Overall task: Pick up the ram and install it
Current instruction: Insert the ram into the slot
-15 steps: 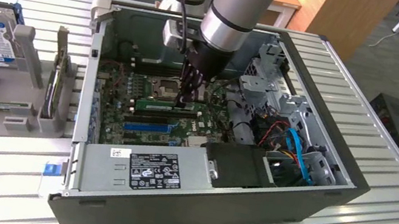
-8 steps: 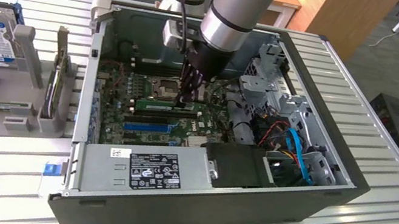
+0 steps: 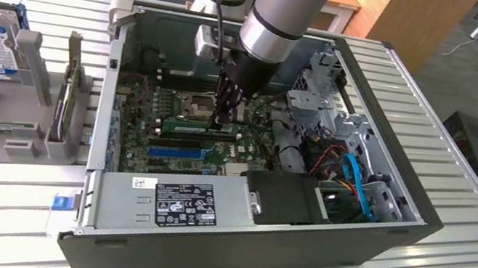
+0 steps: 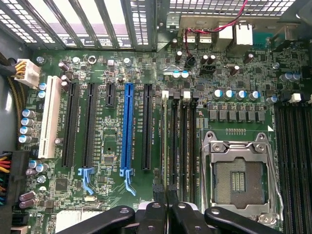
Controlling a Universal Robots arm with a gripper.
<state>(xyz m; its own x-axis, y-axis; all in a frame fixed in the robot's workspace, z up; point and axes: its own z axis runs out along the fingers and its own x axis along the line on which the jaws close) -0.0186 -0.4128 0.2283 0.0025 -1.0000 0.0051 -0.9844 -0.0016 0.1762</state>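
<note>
Exterior view: the gripper (image 3: 223, 122) is down inside the open case (image 3: 296, 255), pinched nearly closed on the ram (image 3: 195, 129), which stands on edge around the middle of the motherboard (image 3: 149, 114). Wrist view: the fingertips (image 4: 158, 194) sit close together over the ram (image 4: 164, 141), right at the black memory slots (image 4: 183, 146) beside the CPU socket (image 4: 239, 180).

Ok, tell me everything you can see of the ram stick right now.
The ram is a long, thin green circuit-board stick. It stands on its long edge, level, inside the open computer case, at the black memory slots beside the processor socket. The gripper is shut on it from above, toward its end on the exterior view's right. Whether it is fully seated in a slot cannot be told.
</note>
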